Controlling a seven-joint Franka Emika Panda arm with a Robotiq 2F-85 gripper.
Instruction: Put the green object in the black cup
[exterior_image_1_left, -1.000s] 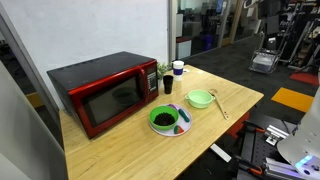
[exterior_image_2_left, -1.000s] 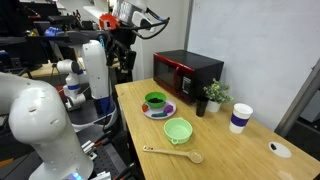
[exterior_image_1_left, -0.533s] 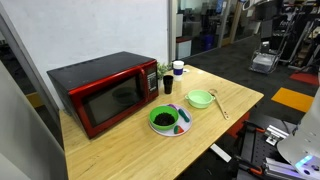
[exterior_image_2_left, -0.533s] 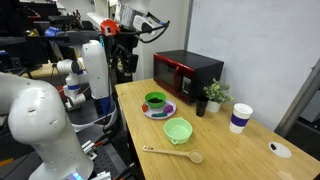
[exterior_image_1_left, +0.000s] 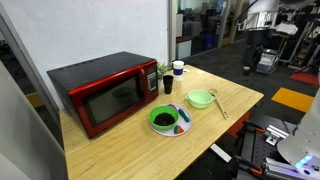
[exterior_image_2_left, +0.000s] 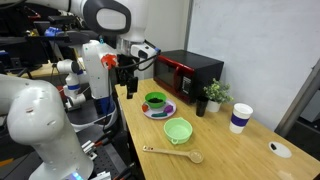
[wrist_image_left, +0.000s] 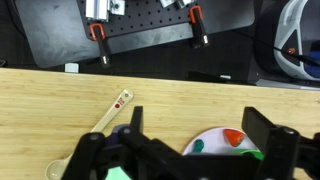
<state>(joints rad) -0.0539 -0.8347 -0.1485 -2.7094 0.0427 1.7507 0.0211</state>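
The black cup (exterior_image_1_left: 168, 86) stands upright in front of the red microwave (exterior_image_1_left: 105, 92); it also shows in the exterior view (exterior_image_2_left: 200, 106). A white plate (wrist_image_left: 212, 137) carries a small green piece (wrist_image_left: 198, 146) and a red piece (wrist_image_left: 234, 136). In both exterior views the plate (exterior_image_1_left: 178, 128) (exterior_image_2_left: 167, 113) also holds a bright green bowl (exterior_image_1_left: 162, 119) (exterior_image_2_left: 155, 101). My gripper (wrist_image_left: 200, 125) is open and empty. It hangs in the air above the table near its edge, near the plate (exterior_image_2_left: 126, 85), and shows far off in the exterior view (exterior_image_1_left: 249, 60).
A light green bowl (exterior_image_1_left: 200, 99) (exterior_image_2_left: 178, 130) and a wooden spoon (exterior_image_1_left: 220, 104) (exterior_image_2_left: 172, 153) (wrist_image_left: 108, 112) lie near the plate. A small plant (exterior_image_1_left: 163, 70) and a white cup with a blue band (exterior_image_1_left: 178, 68) (exterior_image_2_left: 240, 118) stand behind the black cup.
The arm has swung down and the gripper now hangs lower, closer to the table's edge. Nothing on the table has moved.
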